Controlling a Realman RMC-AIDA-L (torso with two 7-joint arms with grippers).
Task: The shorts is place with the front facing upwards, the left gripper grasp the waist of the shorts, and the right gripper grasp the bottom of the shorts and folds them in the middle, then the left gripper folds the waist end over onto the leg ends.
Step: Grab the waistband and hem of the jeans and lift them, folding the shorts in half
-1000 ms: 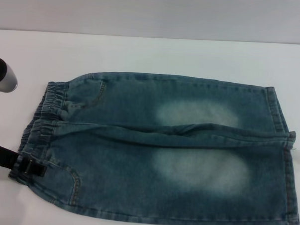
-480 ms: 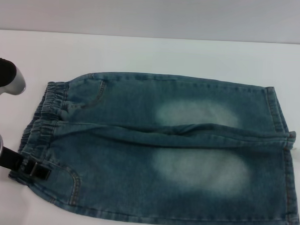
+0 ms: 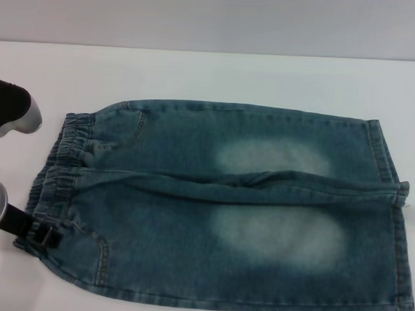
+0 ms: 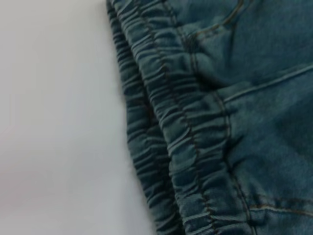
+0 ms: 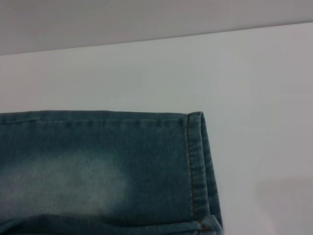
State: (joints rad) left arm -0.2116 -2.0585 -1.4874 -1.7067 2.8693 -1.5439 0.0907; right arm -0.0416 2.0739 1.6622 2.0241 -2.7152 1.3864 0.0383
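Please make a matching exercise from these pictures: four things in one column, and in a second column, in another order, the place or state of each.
Things:
1. shorts
2. waistband
3. leg ends
4. left tool

Places or states:
A. at the near corner of the waistband
B. the straight stitched end, toward the robot's right
C. spread flat, front up, on the white table
D. the gathered end, toward the robot's left

Pairs: 1-C, 2-D, 3-B, 4-A
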